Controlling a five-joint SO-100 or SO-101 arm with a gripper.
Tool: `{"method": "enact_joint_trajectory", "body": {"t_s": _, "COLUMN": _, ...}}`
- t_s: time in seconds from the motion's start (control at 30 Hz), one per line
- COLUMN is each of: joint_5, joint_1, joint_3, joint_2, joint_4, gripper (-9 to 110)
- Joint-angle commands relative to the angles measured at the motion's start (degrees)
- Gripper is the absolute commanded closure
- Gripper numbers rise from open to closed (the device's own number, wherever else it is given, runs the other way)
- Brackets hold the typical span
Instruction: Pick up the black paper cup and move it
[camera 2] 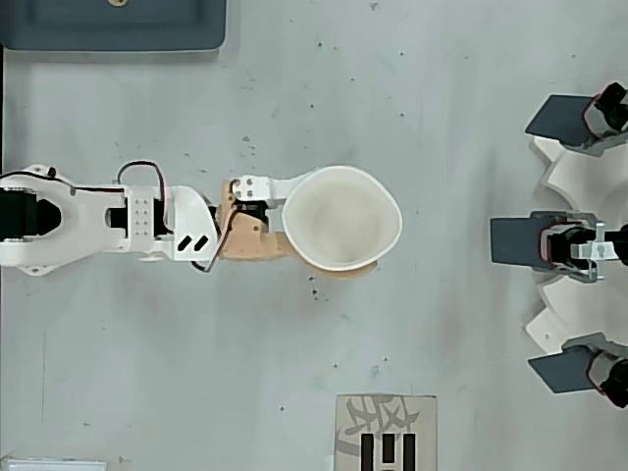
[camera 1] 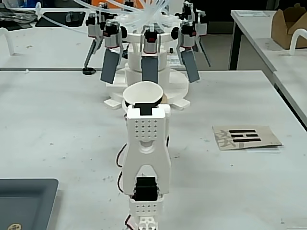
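The black paper cup (camera 2: 341,218) shows mostly its white inside and white rim from above; its rim is pressed slightly out of round. In the fixed view the cup (camera 1: 142,92) sits just beyond the white arm's wrist (camera 1: 147,129), which hides its black outside. My gripper (camera 2: 329,222) reaches in from the left of the overhead view and is shut on the cup. A white finger (camera 2: 260,186) lies on one side and a tan finger (camera 2: 250,245) runs along the other. The white fingertip is hidden under the cup.
A white machine with grey paddles (camera 1: 151,67) stands right behind the cup, at the right edge in the overhead view (camera 2: 574,240). A cardboard card with black marks (camera 1: 245,137) lies on the table. A dark grey tray (camera 1: 26,201) sits beside the arm's base.
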Motion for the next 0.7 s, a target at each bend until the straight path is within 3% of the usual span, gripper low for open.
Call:
{"method": "enact_joint_trajectory", "body": {"t_s": 0.0, "joint_5": 0.7, "joint_1": 1.3, "joint_3": -1.9, "joint_2": 2.9, "joint_4": 0.6, "gripper": 95}}
{"method": "enact_joint_trajectory", "body": {"t_s": 0.67, "joint_5": 1.8, "joint_1": 2.3, "joint_3": -27.5, "joint_2": -6.5, "joint_4": 16.5, "gripper": 93}}
